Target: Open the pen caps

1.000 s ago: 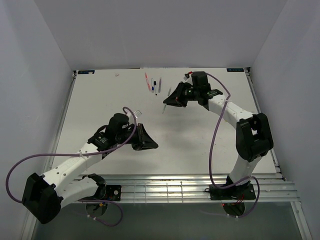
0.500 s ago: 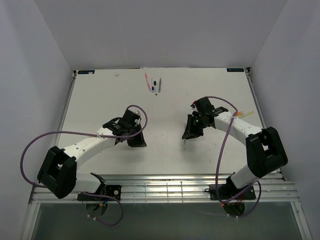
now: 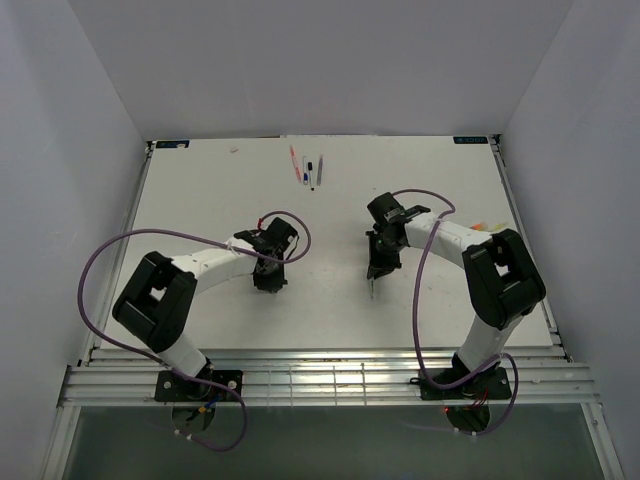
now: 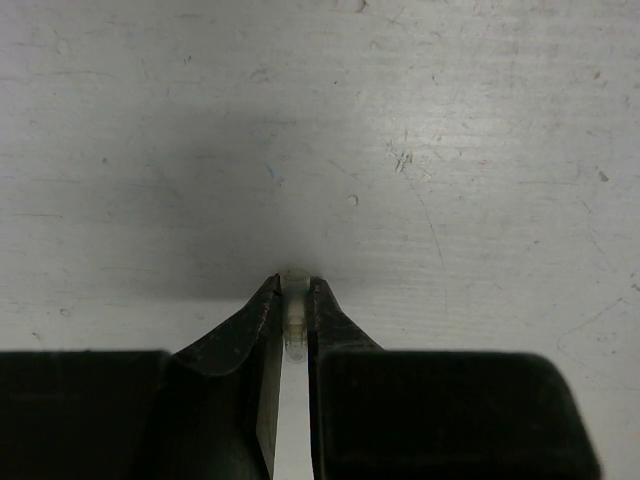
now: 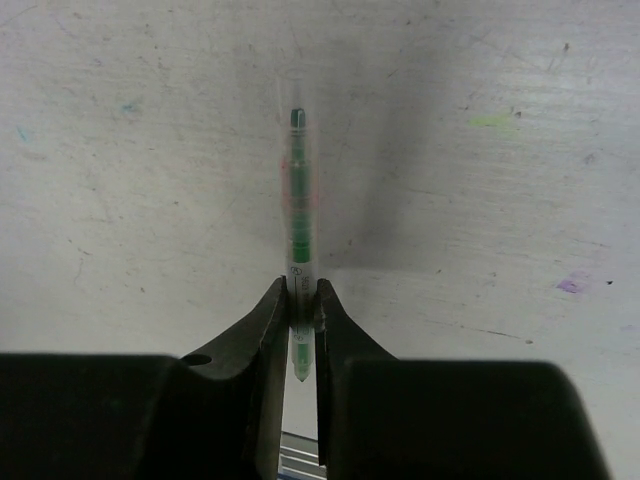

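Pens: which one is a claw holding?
The clear green-cored pen, pinched by the right gripper; the other pens lie loose far back on the table.

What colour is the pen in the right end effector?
The pen is green inside a clear barrel, shown best in the right wrist view.

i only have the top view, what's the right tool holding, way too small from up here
Observer: The right tool is shut on a thin clear plastic pen with a green core, which points straight out past the fingertips.
Operator: ok and the left tool, anything in it
Observer: Yes. The left tool is shut on a tiny translucent plastic cap, pinched right at its fingertips.
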Controlling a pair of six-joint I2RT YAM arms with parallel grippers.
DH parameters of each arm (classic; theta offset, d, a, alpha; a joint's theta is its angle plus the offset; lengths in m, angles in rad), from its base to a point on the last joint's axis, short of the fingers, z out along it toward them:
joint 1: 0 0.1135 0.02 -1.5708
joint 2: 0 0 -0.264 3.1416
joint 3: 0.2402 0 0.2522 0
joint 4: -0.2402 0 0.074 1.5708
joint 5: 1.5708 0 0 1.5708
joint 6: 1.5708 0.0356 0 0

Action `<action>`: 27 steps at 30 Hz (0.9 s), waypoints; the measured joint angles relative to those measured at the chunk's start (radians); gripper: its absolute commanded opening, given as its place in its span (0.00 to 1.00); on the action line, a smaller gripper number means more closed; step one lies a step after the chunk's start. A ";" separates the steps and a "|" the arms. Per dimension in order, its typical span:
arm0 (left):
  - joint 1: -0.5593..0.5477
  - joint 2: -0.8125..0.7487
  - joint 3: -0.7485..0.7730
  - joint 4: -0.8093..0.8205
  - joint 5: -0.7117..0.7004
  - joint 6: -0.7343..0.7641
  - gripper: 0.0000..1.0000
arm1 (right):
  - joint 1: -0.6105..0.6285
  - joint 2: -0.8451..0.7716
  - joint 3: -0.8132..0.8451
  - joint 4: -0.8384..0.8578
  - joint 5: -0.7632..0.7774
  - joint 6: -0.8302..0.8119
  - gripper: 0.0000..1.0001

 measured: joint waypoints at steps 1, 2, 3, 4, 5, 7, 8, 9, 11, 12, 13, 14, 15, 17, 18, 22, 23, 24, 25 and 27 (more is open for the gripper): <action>-0.002 0.006 0.006 -0.001 -0.010 0.003 0.00 | 0.002 0.003 0.000 -0.003 0.011 0.000 0.09; -0.003 0.013 0.011 -0.001 -0.019 0.005 0.00 | 0.003 0.004 0.000 -0.003 0.018 0.000 0.10; -0.004 0.017 0.016 -0.001 -0.025 0.006 0.00 | 0.004 0.006 -0.002 -0.003 0.027 0.000 0.11; -0.004 0.020 0.018 -0.001 -0.028 0.008 0.03 | 0.004 0.006 -0.004 -0.003 0.030 0.000 0.11; -0.004 0.022 0.019 0.000 -0.031 0.009 0.05 | 0.006 0.007 -0.006 -0.003 0.035 0.000 0.13; -0.005 0.026 0.022 -0.002 -0.034 0.009 0.09 | 0.008 0.013 -0.012 -0.003 0.041 0.000 0.15; -0.005 0.028 0.025 -0.003 -0.034 0.008 0.13 | 0.010 0.016 -0.017 0.000 0.042 0.000 0.16; -0.006 0.031 0.027 -0.004 -0.035 0.009 0.13 | 0.011 0.021 -0.022 0.001 0.043 0.001 0.18; -0.006 0.034 0.030 -0.006 -0.035 0.008 0.15 | 0.013 0.023 -0.026 0.002 0.040 0.003 0.21; -0.006 0.034 0.030 -0.006 -0.035 0.008 0.17 | 0.014 0.023 -0.026 0.003 0.037 0.003 0.24; -0.006 0.034 0.030 -0.006 -0.035 0.008 0.19 | 0.014 0.023 -0.028 0.006 0.034 0.003 0.25; -0.006 0.034 0.030 -0.006 -0.035 0.008 0.21 | 0.014 0.023 -0.030 0.010 0.032 0.005 0.26; -0.006 0.034 0.029 -0.006 -0.035 0.007 0.25 | 0.014 0.023 -0.030 0.013 0.028 0.004 0.28; -0.006 0.034 0.027 -0.005 -0.035 0.005 0.29 | 0.014 0.023 -0.032 0.019 0.020 0.007 0.29; -0.006 0.033 0.025 -0.004 -0.035 0.003 0.31 | 0.014 0.022 -0.034 0.023 0.014 0.008 0.32; -0.006 0.021 0.010 0.007 -0.036 0.000 0.34 | 0.014 0.021 -0.036 0.030 0.003 0.008 0.35; -0.006 0.019 0.007 0.009 -0.037 0.000 0.35 | 0.014 0.021 -0.036 0.031 0.001 0.008 0.36; -0.006 0.017 0.004 0.012 -0.037 0.000 0.36 | 0.014 0.021 -0.036 0.031 -0.001 0.008 0.37; -0.006 0.014 0.001 0.014 -0.039 0.001 0.38 | 0.014 0.021 -0.036 0.031 -0.001 0.008 0.38; -0.006 0.012 -0.002 0.023 -0.040 0.000 0.39 | 0.015 0.021 -0.036 0.034 -0.006 0.009 0.43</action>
